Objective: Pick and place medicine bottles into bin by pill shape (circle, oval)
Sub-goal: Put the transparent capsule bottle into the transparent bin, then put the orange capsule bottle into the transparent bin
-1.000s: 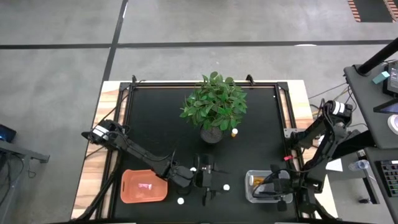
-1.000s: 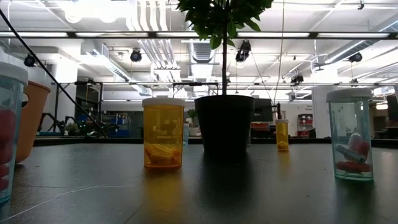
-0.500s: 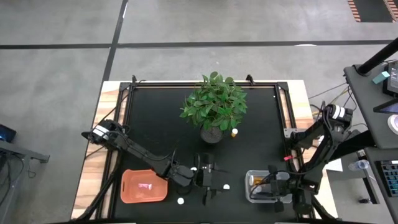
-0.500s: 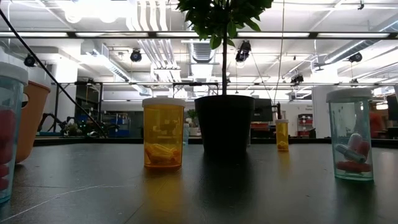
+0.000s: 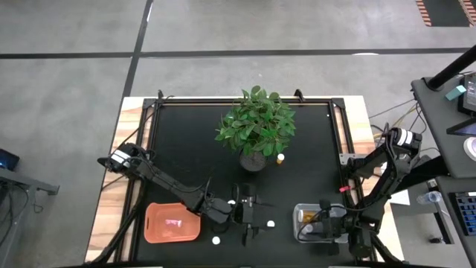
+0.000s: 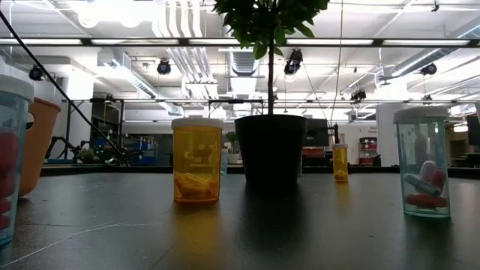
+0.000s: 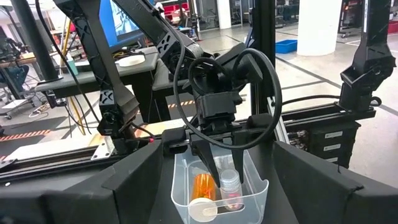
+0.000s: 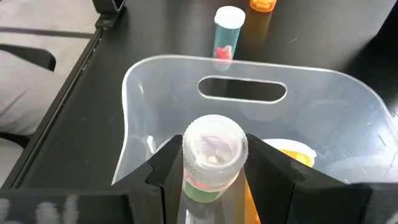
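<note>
My right gripper [image 8: 214, 163] is shut on a clear bottle with a whitish cap [image 8: 214, 148], low inside the clear bin [image 8: 155, 81] at the near right of the table [image 5: 301, 223]. An orange bottle [image 8: 291, 153] lies on its side in that bin. My left gripper [image 5: 254, 216] is open and empty at the near middle, facing the clear bin. Loose bottles stand on the black mat: white-capped ones [image 5: 271, 223] [image 5: 216, 240] [image 5: 231, 202] and an orange one [image 5: 280, 158]. The orange bin [image 5: 172, 222] is at the near left. My right gripper pinches the clear bottle between its two fingers [image 8: 168, 168], on the bottle's sides just below the cap [image 8: 211, 182]. The fingers come from above, pointing down into the bin. The bottle is upright with its lower end inside the bin [image 7: 231, 198]; whether it stands on the bin's floor I cannot tell.
A leafy potted plant [image 5: 256, 126] stands at the middle of the mat. Beyond the clear bin's handle slot stand a clear bottle with red pills [image 8: 227, 34] and an orange bottle [image 8: 263, 5]. The low view shows an orange bottle [image 6: 197, 161] and a clear one [image 6: 424, 161].
My right arm has sunk a little over the clear bin, still shut on the clear bottle, which stays upright.
</note>
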Controlling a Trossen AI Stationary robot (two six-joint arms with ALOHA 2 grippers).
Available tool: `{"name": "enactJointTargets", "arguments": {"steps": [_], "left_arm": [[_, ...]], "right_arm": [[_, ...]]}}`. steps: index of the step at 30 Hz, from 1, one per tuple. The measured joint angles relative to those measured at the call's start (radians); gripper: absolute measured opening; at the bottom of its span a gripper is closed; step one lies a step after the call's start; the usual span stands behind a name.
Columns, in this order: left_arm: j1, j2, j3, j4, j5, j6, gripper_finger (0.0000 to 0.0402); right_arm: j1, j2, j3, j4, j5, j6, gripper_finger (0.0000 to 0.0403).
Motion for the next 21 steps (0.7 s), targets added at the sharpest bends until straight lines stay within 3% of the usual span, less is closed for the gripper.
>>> {"name": "enactJointTargets", "arguments": {"steps": [5,15,21], "left_arm": [[0.001,0.000,0.000,0.000,0.000,0.000,0.0283],[0.002,0.000,0.000,0.000,0.000,0.000,0.0283],[0.002,0.000,0.000,-0.002,0.000,-0.004,0.0283]], "right_arm": [[-0.003,0.000,0.000,-0.007,-0.003,0.003,0.0146],[-0.018,0.000,0.000,-0.007,-0.003,0.020,0.0208],[-0.018,-0.025,0.014,-0.010,-0.016,0.012,0.0222]]}}
